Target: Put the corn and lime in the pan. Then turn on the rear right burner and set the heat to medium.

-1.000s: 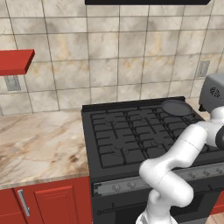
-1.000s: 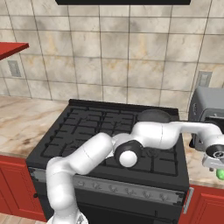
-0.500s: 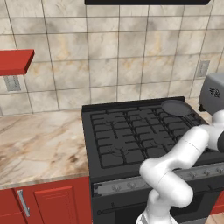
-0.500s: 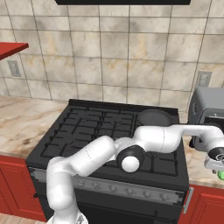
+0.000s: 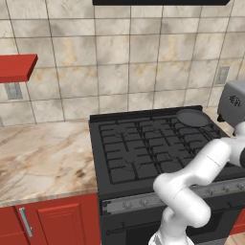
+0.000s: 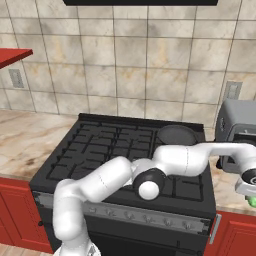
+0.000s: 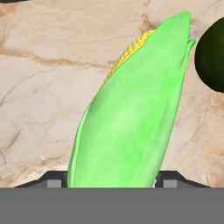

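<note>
1. Since a second ago the arm has stretched further right past the stove, and the jaws have narrowed.
2. The gripper straddles the corn, one dark tip at each side of its base; whether they press it I cannot tell.
3. The corn is a smooth, bright green husk with yellow kernels showing near its tip, lying on the veined marble bench.
4. The lime, dark and round, sits just beside the corn's tip.
5. The shallow dark pan rests at the black stove's rear right.
</note>
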{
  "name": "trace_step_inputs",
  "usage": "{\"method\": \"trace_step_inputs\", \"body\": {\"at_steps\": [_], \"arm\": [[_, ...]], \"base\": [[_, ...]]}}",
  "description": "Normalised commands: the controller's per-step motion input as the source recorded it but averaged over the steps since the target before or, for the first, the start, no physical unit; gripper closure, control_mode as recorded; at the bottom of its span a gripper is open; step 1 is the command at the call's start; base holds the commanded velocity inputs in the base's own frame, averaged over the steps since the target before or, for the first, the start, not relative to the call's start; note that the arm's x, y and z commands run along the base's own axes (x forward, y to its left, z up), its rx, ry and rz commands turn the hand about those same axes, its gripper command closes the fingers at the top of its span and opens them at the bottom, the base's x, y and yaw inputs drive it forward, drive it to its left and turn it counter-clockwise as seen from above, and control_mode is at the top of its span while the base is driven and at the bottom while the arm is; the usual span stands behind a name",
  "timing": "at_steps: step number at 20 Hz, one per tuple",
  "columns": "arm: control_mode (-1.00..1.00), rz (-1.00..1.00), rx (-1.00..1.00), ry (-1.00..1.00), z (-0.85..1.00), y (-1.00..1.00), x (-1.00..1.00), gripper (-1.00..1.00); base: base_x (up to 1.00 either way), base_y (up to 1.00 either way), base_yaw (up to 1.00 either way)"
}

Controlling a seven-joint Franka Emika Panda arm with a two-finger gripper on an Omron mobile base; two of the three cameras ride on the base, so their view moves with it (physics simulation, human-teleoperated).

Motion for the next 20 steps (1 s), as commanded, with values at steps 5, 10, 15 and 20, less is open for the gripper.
{"method": "trace_step_inputs", "body": {"at_steps": [5, 10, 15, 20], "arm": [[-1.0, 0.04, 0.0, -0.18, 0.36, 0.19, -0.99, 1.0], [-1.0, 0.13, 0.0, -0.19, 0.38, 0.68, -1.0, 1.0], [-1.0, 0.23, 0.0, -0.13, 0.12, 1.0, -0.82, 1.0], [-1.0, 0.27, -0.04, -0.04, 0.4, 1.0, -0.53, 1.0]], "base": [[0.0, 0.0, 0.0], [0.0, 0.0, 0.0], [0.0, 0.0, 0.0], [0.0, 0.0, 0.0]]}}
